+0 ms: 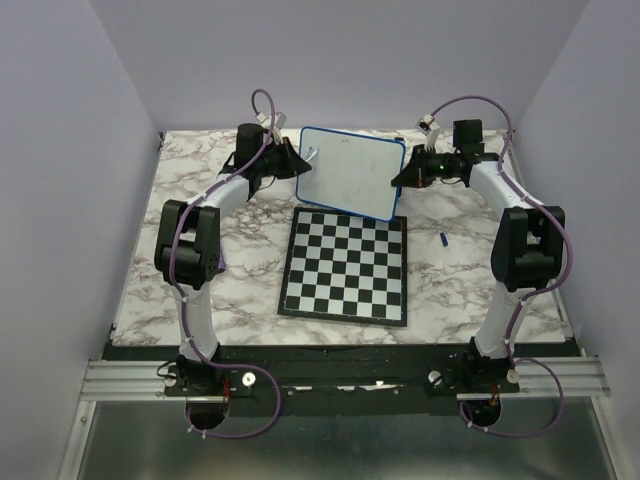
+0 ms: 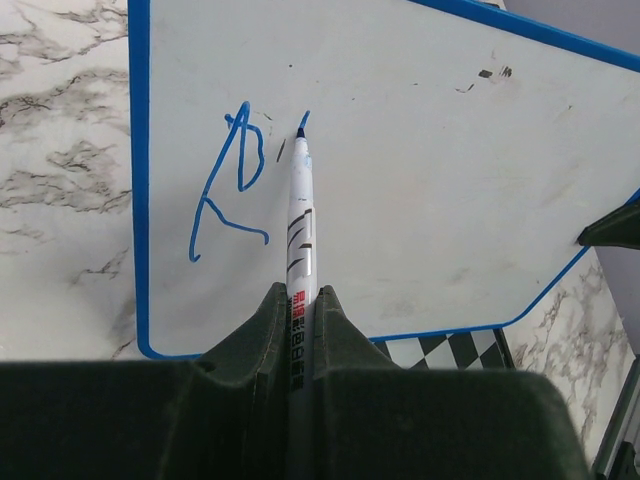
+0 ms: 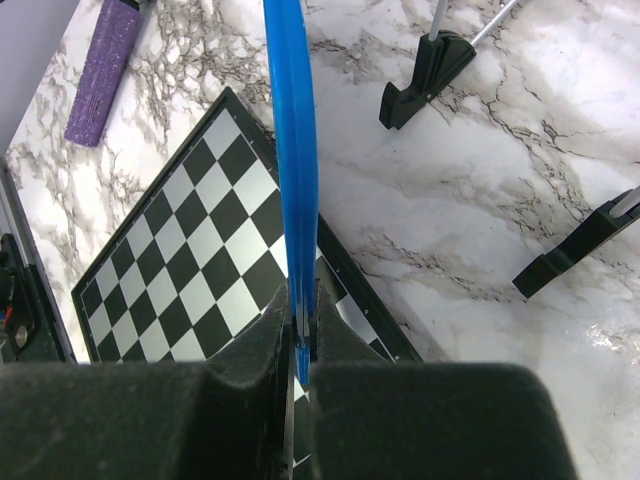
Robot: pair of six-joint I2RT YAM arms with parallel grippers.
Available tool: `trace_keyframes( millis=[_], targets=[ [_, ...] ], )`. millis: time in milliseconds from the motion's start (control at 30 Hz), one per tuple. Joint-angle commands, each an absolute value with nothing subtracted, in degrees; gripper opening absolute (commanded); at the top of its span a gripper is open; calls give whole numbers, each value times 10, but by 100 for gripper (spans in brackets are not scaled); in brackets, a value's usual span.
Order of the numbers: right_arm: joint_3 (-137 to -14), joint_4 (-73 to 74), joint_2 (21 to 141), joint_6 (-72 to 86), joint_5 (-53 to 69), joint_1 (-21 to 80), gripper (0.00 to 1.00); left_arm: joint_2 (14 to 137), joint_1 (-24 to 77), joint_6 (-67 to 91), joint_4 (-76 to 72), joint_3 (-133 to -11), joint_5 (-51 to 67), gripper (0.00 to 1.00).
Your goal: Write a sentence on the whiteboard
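The whiteboard [image 1: 350, 178], white with a blue rim, is held tilted up above the far edge of the chessboard. My right gripper [image 3: 302, 310] is shut on the rim of the whiteboard [image 3: 292, 150], at its right side [image 1: 405, 172]. My left gripper [image 2: 300, 292] is shut on a white marker [image 2: 301, 220]. The marker's blue tip touches the whiteboard [image 2: 430, 180] near its upper left. Of the sentence, only a blue "R" [image 2: 235, 180] and a short stroke by the tip show.
The black-and-white chessboard [image 1: 347, 265] lies flat in front of the whiteboard. A small blue marker cap [image 1: 442, 239] rests on the marble to its right. Two black feet on thin rods [image 3: 425, 75] [image 3: 580, 245] show beside the board's edge. A purple stick [image 3: 100, 75] lies beyond.
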State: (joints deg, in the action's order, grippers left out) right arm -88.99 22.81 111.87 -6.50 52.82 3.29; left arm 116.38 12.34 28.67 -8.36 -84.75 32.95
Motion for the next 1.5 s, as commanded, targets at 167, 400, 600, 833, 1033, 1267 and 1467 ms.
trace_keyframes(
  millis=[167,400,600,833,1033,1267,1467],
  targets=[
    [-898,229,1129,-82,539,36,0,1158,126,281,-84,-832,331,0],
    [-898,229,1129,-82,538,37,0,1114,126,288,-109,-813,333,0],
    [-898,229,1129,-82,538,37,0,1113,126,282,-100,-808,327,0],
    [-898,229,1129,-82,538,37,0,1126,126,274,-80,-811,316,0],
    [-899,229,1129,-82,538,36,0,1136,125,269,-68,-820,314,0],
    [-899,229,1129,-82,537,37,0,1144,125,265,-59,-829,310,0],
    [-899,229,1129,-82,538,36,0,1152,126,265,-50,-837,308,0]
  ],
)
